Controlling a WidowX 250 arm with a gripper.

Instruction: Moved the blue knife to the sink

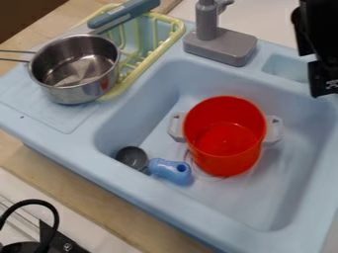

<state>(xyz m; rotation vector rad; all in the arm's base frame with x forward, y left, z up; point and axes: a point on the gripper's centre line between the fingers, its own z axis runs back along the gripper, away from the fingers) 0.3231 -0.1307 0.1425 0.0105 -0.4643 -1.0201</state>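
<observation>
Where the view's upper right corner cuts me off, my black gripper [323, 80] hangs near the far right corner of the sink's basin [139, 111]; I cannot tell whether my jaws are apart or together. The blue knife [125, 13] lies across the yellow rack's [177, 30] far end, outside the basin. A steel pot [82, 93], its handle cut off, hides part of the rack.

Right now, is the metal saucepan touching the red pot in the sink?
Apart: the camera view shows the saucepan up on the drainboard, with the rim of the sink between it and the red pot.
</observation>
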